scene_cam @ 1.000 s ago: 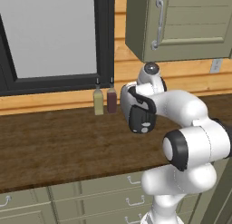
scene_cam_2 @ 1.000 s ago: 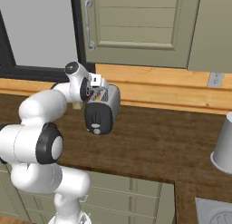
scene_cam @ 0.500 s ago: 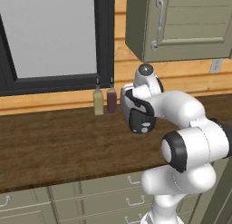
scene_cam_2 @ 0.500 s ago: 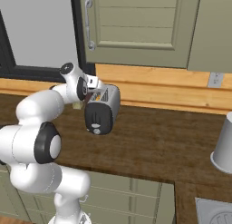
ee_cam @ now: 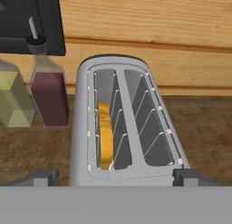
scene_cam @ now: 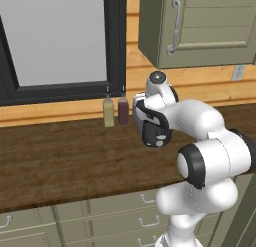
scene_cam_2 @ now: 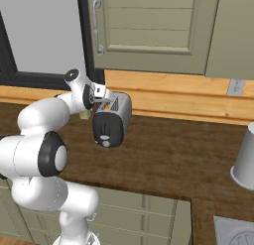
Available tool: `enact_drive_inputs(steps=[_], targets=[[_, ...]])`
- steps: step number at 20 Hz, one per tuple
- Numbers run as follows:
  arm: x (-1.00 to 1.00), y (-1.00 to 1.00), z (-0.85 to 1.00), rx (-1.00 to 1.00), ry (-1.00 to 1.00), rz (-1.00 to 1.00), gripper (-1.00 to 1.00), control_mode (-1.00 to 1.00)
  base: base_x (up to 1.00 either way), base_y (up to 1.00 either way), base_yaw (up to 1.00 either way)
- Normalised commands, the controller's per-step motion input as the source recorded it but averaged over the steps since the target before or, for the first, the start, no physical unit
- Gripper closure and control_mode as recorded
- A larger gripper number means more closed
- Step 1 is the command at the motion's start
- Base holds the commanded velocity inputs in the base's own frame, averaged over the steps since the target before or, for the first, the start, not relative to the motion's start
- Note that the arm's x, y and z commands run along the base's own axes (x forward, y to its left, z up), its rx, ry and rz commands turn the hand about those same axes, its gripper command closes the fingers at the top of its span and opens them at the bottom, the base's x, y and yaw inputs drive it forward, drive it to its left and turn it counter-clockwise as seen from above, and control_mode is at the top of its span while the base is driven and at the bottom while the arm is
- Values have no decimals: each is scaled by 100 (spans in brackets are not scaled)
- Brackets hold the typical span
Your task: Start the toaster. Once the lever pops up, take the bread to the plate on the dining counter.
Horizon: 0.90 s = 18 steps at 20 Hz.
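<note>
The dark wood worktop (scene_cam: pixel 60 161) stretches wide under everything, green-grey drawers along its front, and on it sits our landmark, the toaster (scene_cam_2: pixel 113 121). From the right base view it's a rounded silver body with its black end panel turned toward the cameras, a round knob low on that panel. In the left base view the white arm wraps across most of it, so just the black end (scene_cam: pixel 154 130) peeks out.

Behind the toaster runs a band of light wood planks on the wall, and above it hangs a green-grey wall cabinet (scene_cam_2: pixel 149 26) with a long handle. Up and off to one side behind the toaster is the dark-framed window (scene_cam: pixel 55 41).

Far along the worktop from the toaster, at the right edge of the right base view, stands a pale grey cylindrical container (scene_cam_2: pixel 245 162).

Just beside the toaster, toward the window, two slim bottles: a dark red bottle (ee_cam: pixel 49 94) nearest it, then a pale yellow bottle (ee_cam: pixel 11 98) next along.

Now the gripper (ee_cam: pixel 116 177): poised right over the toaster's top, fingers spread wide, one tip either side of the body, pinching nothing.

And the bread (ee_cam: pixel 105 136): down in one slot of the toaster, the slot nearer the bottles, a golden edge showing between the wires. The other slot is bare.
</note>
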Motion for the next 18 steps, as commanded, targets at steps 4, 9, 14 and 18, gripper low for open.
enact_drive_inputs(steps=[4,9,14,18], targets=[[0,0,0,0,0,0,-100,-100,0,0,0],[0,0,0,0,0,0,-100,-100,0,0,0],[0,0,0,0,0,0,-100,-100,0,0,0],[0,0,0,0,0,0,-100,-100,0,0,0]])
